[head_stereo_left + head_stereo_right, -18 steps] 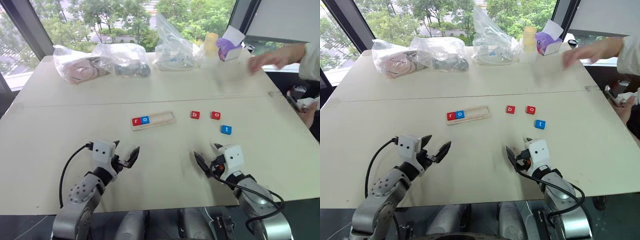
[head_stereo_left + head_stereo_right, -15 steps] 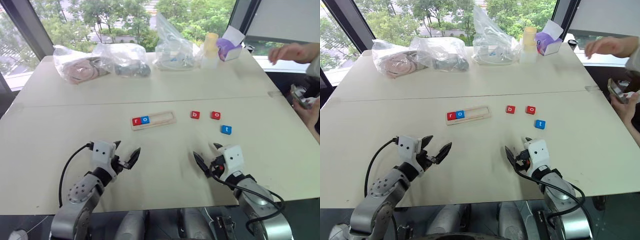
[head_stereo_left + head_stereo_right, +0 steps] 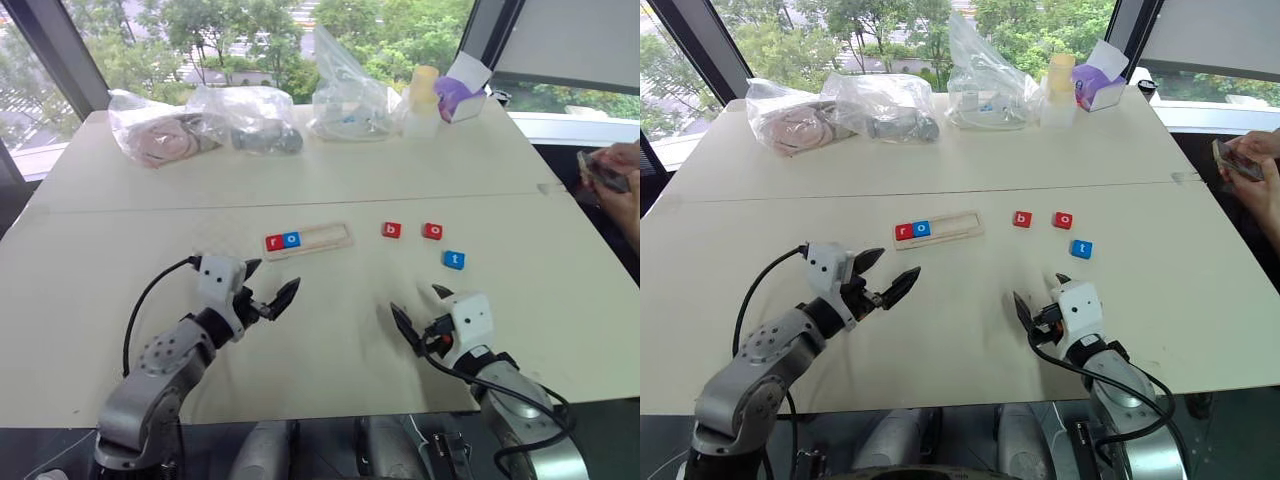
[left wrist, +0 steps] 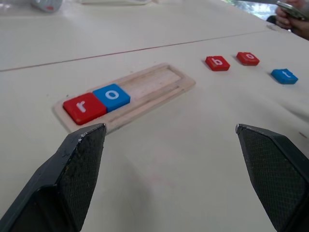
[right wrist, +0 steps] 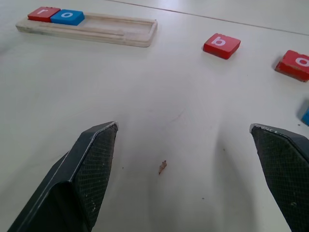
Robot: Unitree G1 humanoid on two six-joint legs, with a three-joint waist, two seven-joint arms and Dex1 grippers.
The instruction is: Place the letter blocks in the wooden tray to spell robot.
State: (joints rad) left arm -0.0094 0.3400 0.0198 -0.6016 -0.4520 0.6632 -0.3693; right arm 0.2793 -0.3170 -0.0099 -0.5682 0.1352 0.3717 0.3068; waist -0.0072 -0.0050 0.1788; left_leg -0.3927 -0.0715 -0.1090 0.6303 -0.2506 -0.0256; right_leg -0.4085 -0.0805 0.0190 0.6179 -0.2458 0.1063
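the tray (image 3: 307, 240) lies mid-table with red r (image 3: 274, 242) and blue o (image 3: 291, 240) filling its left end. to its right, well apart from it, sit red b (image 3: 392, 230), red o (image 3: 432, 231) and blue t (image 3: 453, 260). our left gripper (image 3: 266, 291) and right gripper (image 3: 421, 313) hover near us, both spread wide, holding nothing. we judge b is next: the right gripper must reach forward, pinch it, and set it just beside blue o.
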